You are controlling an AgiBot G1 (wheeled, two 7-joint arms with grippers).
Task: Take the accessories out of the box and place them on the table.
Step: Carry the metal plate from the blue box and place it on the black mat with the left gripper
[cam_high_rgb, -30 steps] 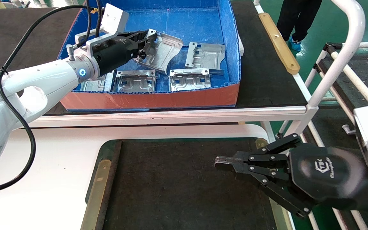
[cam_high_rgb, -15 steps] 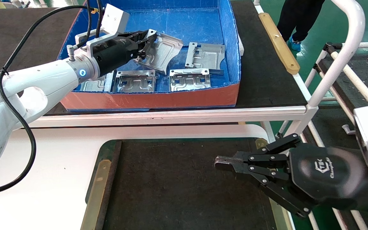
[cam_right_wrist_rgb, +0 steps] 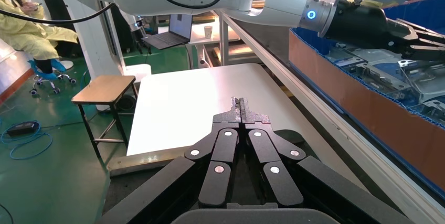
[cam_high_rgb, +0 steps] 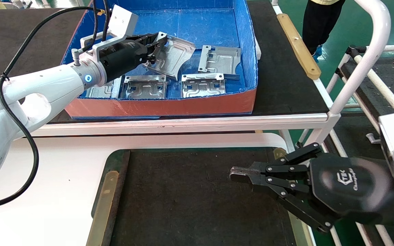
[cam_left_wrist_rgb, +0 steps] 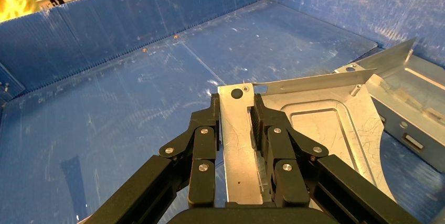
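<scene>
- The left gripper (cam_high_rgb: 156, 44) reaches into the box (cam_high_rgb: 169, 102) from about 8 o'clock in the head view and is clamped on the bent flange of one plate (cam_high_rgb: 171, 56); the left wrist view shows the flange strip pinched between both fingers (cam_left_wrist_rgb: 262, 129).
- The held plate hangs tilted, apparently lifted off the blue floor, its body trailing away from the fingertips toward 4 o'clock.
- The table (cam_high_rgb: 190, 201) lies at 6 o'clock from the held plate, well apart, beyond the box's orange near wall and a white rail (cam_high_rgb: 183, 123). The coming move turns on this: the plate likely has to rise over that wall before it travels toward the robot.
- The left arm is the nearer one to the box and already has the load.
- Four other plates remain in the box: one (cam_high_rgb: 219, 59) just beside the held plate at 3 o'clock, two (cam_high_rgb: 145, 87) (cam_high_rgb: 202, 85) against the near wall, and one (cam_high_rgb: 100, 89) partly hidden under the left wrist.
- The right gripper (cam_high_rgb: 238, 172) is parked over the table's 3 o'clock edge, fingers pressed together and holding nothing.
- The table's black mat is bare, so there is ample room to put the plate down; the matting looks soft and not slippery.
- A person (cam_high_rgb: 320, 24) stands at 1 o'clock, well beyond the bench.
</scene>
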